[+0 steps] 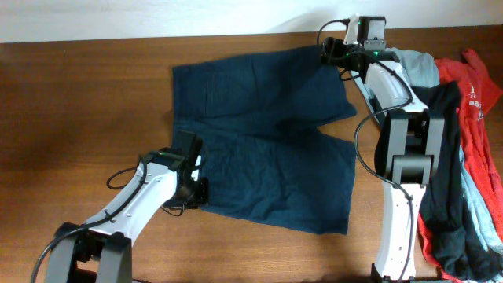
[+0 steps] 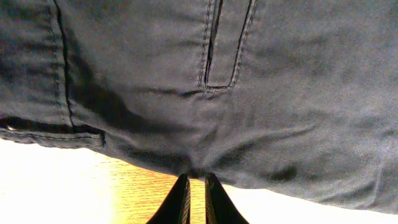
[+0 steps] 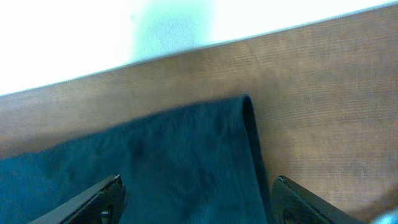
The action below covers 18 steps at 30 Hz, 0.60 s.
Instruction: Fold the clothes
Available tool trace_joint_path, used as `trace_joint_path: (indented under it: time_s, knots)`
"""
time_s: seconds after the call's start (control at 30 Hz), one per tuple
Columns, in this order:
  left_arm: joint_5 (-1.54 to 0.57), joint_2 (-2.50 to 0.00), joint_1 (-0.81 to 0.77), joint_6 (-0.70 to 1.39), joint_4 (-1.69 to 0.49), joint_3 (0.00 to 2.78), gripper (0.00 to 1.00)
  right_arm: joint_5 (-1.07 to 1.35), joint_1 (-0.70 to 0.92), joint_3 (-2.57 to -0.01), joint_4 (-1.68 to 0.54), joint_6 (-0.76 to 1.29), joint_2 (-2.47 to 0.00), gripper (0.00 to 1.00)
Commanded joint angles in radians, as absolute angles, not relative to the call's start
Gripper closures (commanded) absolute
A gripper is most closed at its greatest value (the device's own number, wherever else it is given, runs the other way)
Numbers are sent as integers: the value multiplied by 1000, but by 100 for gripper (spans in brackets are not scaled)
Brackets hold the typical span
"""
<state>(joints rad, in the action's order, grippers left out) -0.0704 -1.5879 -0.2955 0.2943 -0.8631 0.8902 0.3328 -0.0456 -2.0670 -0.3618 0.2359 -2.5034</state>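
Robotics lab, wooden table point(image 1: 78, 94), right arm point(image 1: 397, 149), left arm point(image 1: 137, 200)

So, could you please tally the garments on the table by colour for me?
navy shorts: 1
black garment: 1
red shirt: 1
light blue-grey garment: 1, as far as the pile shows
Total: 4

one pair of navy shorts point(image 1: 267, 134), two grippers (left gripper point(image 1: 194, 191), right gripper point(image 1: 332, 49)), one red shirt point(image 1: 476, 102), one black garment point(image 1: 444, 157).
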Motion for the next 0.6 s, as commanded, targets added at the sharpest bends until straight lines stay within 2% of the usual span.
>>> trace_joint_path:
  time_s: [0.0,0.17,0.37,0.4,0.5,0.57]
  knots:
    - [-55,-1595,-300,282,-860,884,90,466,-98,-2076,-441,241,-2483,17]
    - [52,-1588,-298,282,-914,931,91,549,-144,-2076,-642,152,-2363,14]
    - [239,-1480,-280,283,-1053,1151,90,522,-147,-2076,-880,77,-2094,4]
    - [255,-1435,-250,282,-1058,1193,78,511,-147,-2076,-934,77,-2031,2]
    - [255,-1372,-168,283,-1048,1213,55,491,-147,-2076,-1046,78,-1920,2]
    - [224,-1357,-102,282,-1058,1213,54,452,-139,-2076,-1153,78,-1850,2]
